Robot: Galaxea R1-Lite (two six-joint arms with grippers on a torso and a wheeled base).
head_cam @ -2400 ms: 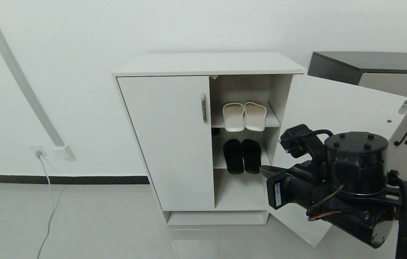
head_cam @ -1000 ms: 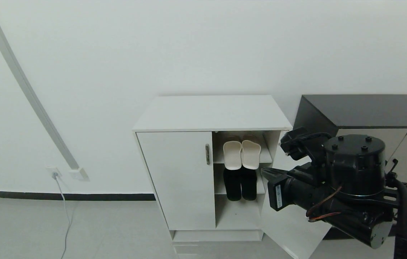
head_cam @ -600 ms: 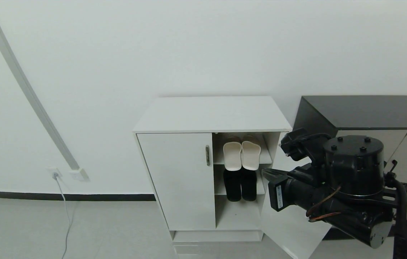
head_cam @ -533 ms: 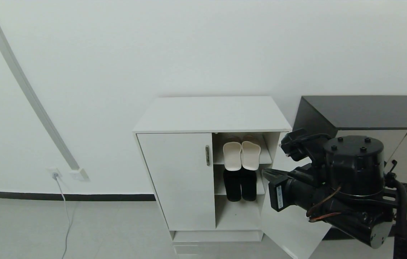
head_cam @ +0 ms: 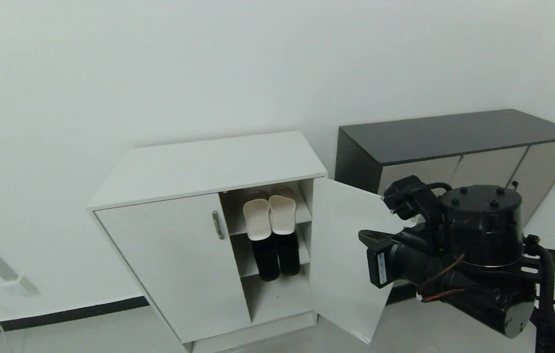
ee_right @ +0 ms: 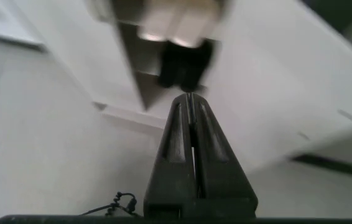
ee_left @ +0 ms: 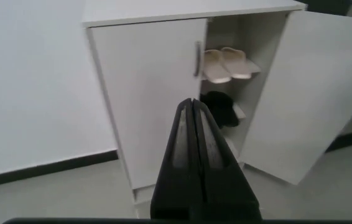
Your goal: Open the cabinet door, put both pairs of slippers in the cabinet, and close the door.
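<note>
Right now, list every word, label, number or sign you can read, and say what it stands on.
No text can be read.
White sticker on the right arm: print too small to read.
No markings visible on the cabinet, white slippers, black slippers or dark sideboard.

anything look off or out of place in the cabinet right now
Nothing is spilled or damaged. The right door stands open. Both the white slippers and the black slippers seem to stick out slightly past the front of their shelves, which might catch the door when it closes.
</note>
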